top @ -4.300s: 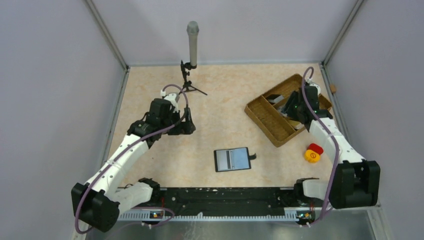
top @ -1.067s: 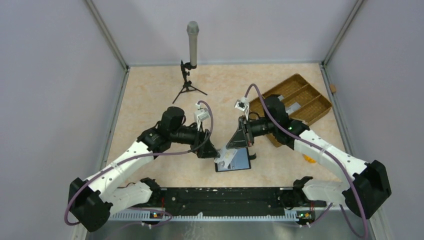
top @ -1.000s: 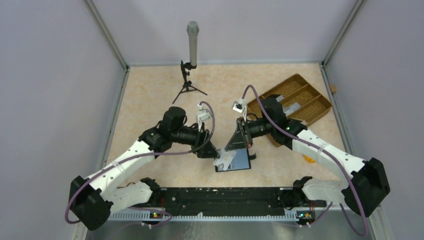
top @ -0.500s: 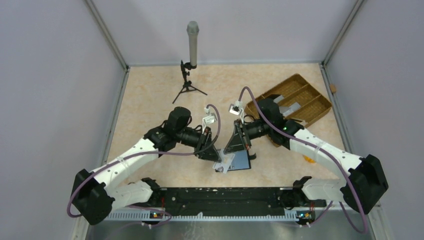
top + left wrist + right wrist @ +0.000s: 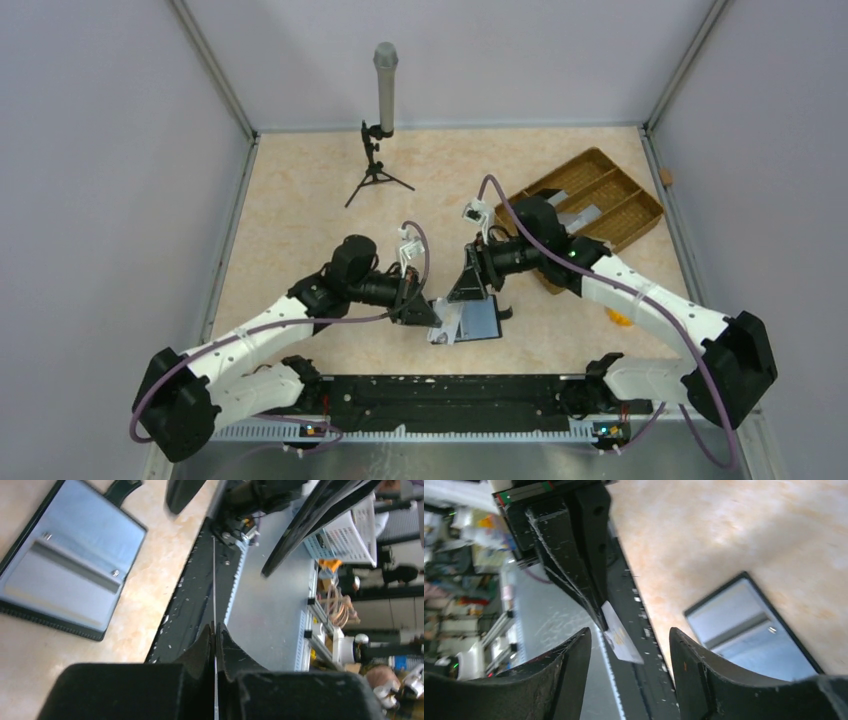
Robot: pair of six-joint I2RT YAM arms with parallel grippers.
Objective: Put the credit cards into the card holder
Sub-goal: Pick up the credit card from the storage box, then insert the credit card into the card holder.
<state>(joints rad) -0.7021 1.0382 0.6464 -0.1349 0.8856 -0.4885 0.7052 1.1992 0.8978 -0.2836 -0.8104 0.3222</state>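
The pale marbled table point(image 5: 300, 200) sits inside grey walls, with a microphone stand point(image 5: 384, 95) at the back and a brown woven tray point(image 5: 640, 205) at the right. In the top view the card holder point(image 5: 480, 320) lies open and flat near the front edge. The left gripper point(image 5: 428, 312) and right gripper point(image 5: 472, 290) meet just over its left end. A pale card point(image 5: 447, 325) shows between them, above the holder's left edge.

In the left wrist view the jaws are pressed together on the card point(image 5: 214, 600), which is seen edge-on as a thin line. The card holder point(image 5: 65, 575) lies up and to the left. It is apart from the card, and its blue lining and slot face up.

In the right wrist view this claw's own jaws stand apart with nothing in them. Between them, the fingers point(image 5: 584, 545) of the left gripper pinch the card point(image 5: 621, 637) by one end. The card holder point(image 5: 764, 635) lies to the right on the table.

The step in hand looks like passing one card from arm to arm, with the left now holding it. Next, the right should back clear. The left must then tilt the card flat, line its free edge up with the slot and slide it in. The holder may skid unless something steadies it.
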